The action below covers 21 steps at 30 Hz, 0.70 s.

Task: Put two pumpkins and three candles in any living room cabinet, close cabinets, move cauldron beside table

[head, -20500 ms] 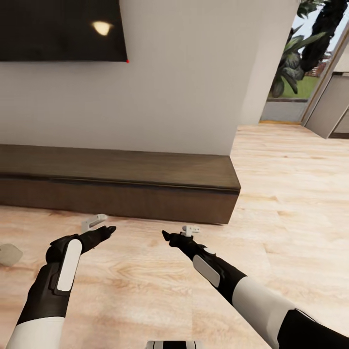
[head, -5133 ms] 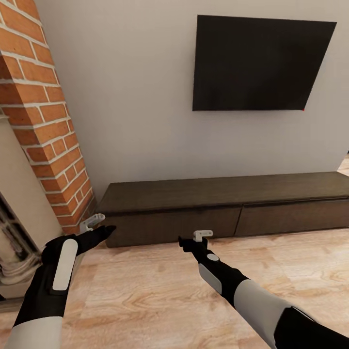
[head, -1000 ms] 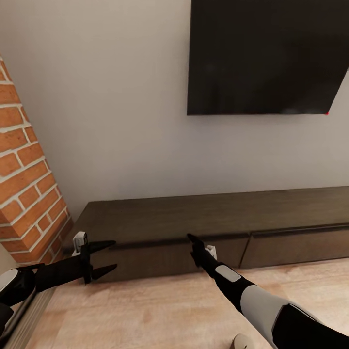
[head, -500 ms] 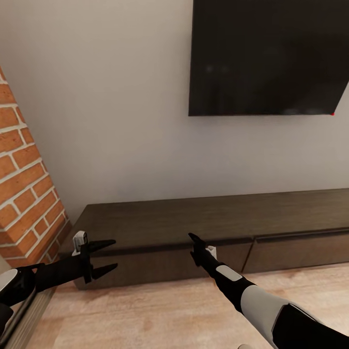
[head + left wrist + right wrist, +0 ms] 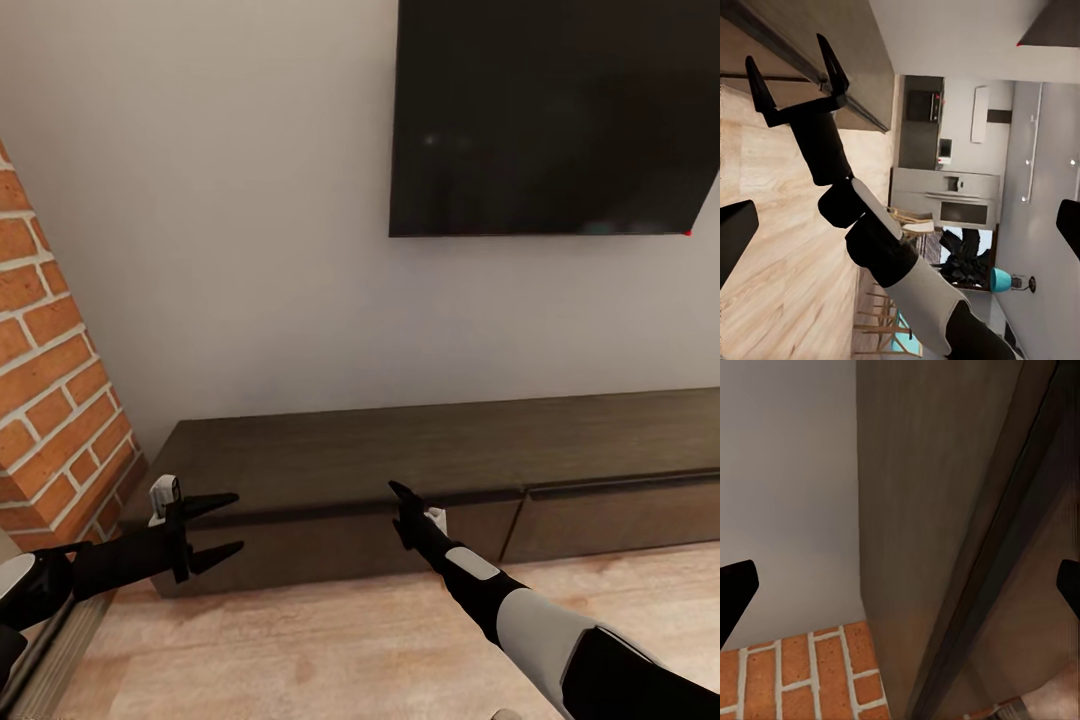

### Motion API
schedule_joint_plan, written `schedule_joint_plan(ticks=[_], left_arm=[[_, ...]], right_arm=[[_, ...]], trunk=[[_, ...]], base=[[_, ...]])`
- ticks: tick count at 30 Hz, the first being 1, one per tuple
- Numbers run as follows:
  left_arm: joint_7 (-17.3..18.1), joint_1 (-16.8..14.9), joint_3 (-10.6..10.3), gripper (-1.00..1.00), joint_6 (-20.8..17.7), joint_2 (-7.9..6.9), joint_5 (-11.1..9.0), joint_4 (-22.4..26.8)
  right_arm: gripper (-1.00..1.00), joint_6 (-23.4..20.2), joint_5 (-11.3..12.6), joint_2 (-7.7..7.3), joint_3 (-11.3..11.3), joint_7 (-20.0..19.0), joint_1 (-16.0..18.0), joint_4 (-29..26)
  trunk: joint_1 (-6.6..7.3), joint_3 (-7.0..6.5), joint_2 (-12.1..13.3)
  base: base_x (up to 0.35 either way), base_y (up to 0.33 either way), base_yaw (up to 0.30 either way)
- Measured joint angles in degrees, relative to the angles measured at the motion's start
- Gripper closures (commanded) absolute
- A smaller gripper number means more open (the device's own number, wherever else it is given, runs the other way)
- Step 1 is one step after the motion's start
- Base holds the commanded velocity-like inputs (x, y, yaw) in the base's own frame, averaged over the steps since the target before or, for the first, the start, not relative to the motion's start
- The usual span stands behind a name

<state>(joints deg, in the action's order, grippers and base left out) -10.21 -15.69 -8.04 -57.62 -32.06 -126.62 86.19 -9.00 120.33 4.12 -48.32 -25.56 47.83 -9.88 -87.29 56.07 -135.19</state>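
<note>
Cabinet (image 5: 420, 470) spans the lower middle of the head view, long, low and dark brown against the pale wall, its drawer fronts shut flush. At centre frame the right gripper (image 5: 404, 509) reaches the top edge of the left drawer front; the left wrist view shows its two black fingers (image 5: 832, 64) spread wide, one to each side of that edge. At lower left the left gripper (image 5: 222, 527) hangs just in front of the cabinet's end, fingers well apart and holding nothing. Brick column (image 5: 50, 400) fills the left edge, a black TV (image 5: 555, 115) the upper right, and pale wood floor (image 5: 350, 650) runs along the bottom.
</note>
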Motion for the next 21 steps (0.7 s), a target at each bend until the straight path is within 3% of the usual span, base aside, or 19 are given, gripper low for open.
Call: schedule_joint_plan(ticks=[11, 21], left_arm=[[0.0, 0.0, 0.0, -1.00, 0.0, -0.07, 0.0, 0.0], [0.0, 0.0, 0.0, -1.00, 0.0, -0.07, -0.1, 0.0]], right_arm=[[-1.00, 0.2, -0.1, 0.00, 0.0, 0.0, 0.0, 0.0], [-1.00, 4.9, -0.5, -0.03, -0.5, -0.8, 0.0, -0.2]], trunk=[[-2.42, 1.98, -4.4], [-4.42, 3.81, -8.0]], base=[[0.000, 0.000, 0.000], [0.000, 0.000, 0.000]])
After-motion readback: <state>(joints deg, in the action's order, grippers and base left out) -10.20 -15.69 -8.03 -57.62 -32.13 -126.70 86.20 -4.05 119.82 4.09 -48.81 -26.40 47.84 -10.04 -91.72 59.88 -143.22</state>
